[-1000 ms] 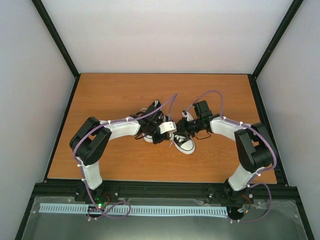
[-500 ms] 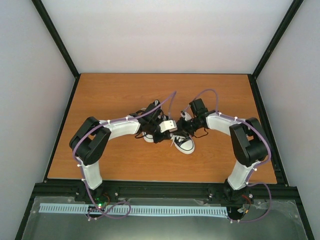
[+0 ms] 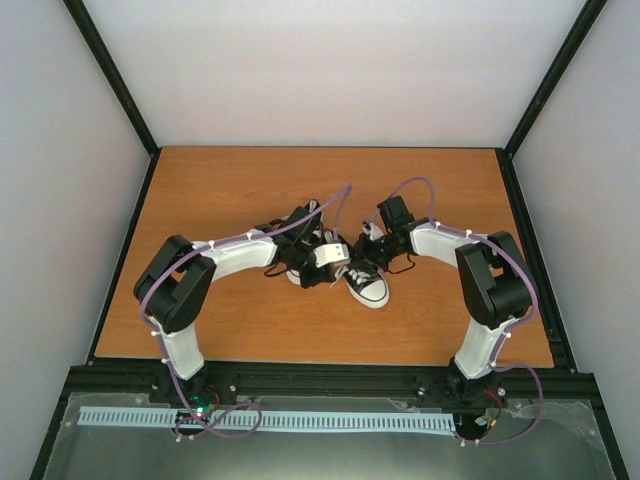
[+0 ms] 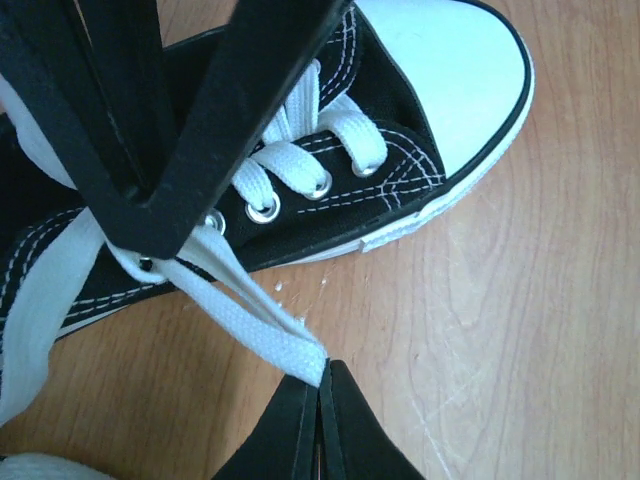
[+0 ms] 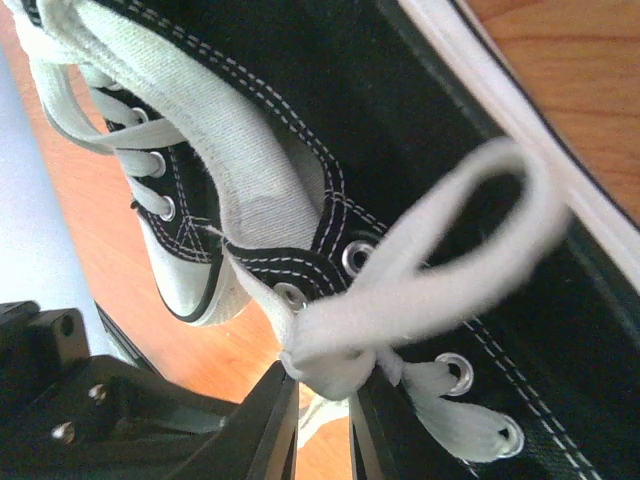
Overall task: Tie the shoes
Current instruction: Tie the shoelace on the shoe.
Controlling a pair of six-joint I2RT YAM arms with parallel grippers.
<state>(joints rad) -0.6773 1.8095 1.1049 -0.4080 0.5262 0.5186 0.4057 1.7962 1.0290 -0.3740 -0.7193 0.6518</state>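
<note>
Overhead view of two robot arms bolted at the near edge of a wooden table (image 3: 250,190), both reaching inward to the table's middle, where the shoes (image 3: 366,286) lie close together: small black canvas sneakers with white toe caps.

From the left wrist, we see the left gripper (image 4: 320,376) pinched closed on the tip of a doubled loop of flat white lace (image 4: 250,322); the lace runs taut up to an eyelet; beyond it is the sneaker's toe cap (image 4: 450,80).

From the right wrist, we see the right gripper (image 5: 322,382) with narrow jaws nipping the base of a lace loop (image 5: 510,162) against the eyelets; farther off lies the second sneaker (image 5: 180,250).

We judge the shoes light enough to slide or tip if a lace is tugged hard; the canvas is soft and the rubber sole stiff. The woven laces are limp and somewhat grippy, but loops collapse easily; best taken near the knot or at the lace end, flat across the pads.
</note>
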